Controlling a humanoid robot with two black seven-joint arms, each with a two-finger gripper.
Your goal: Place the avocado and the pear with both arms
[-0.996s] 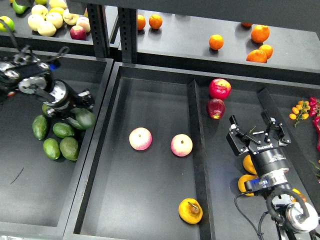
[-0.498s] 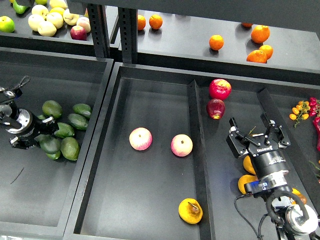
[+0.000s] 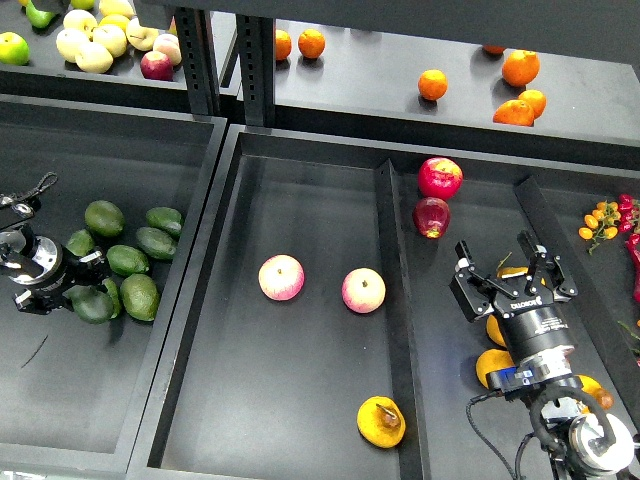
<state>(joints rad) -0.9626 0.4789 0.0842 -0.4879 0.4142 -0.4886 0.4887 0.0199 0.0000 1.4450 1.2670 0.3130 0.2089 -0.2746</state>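
Note:
The pear (image 3: 381,421), yellow-orange with a dark brown blotch, lies at the front of the middle bin (image 3: 300,180). The darkest avocado (image 3: 92,305) is in my left gripper over the left bin, near several lighter green avocados (image 3: 127,260). My left gripper (image 3: 72,282) is low in the left bin, around that dark avocado. Its fingers are dark and I cannot tell them apart. My right gripper (image 3: 510,278) is open and empty over the right bin, above other yellow-orange fruit (image 3: 492,367), well right of the pear.
Two pink-yellow apples (image 3: 281,277) lie mid-bin, and two red apples (image 3: 439,177) lie at the back of the right bin. A raised divider (image 3: 395,300) splits the middle and right bins. The shelf behind holds oranges (image 3: 520,67) and pale apples (image 3: 95,42). Small tomatoes (image 3: 603,220) sit far right.
My left arm dropped from the bin's right side, where it carried a dark avocado, down to the left among the avocados. My right gripper barely shifted.

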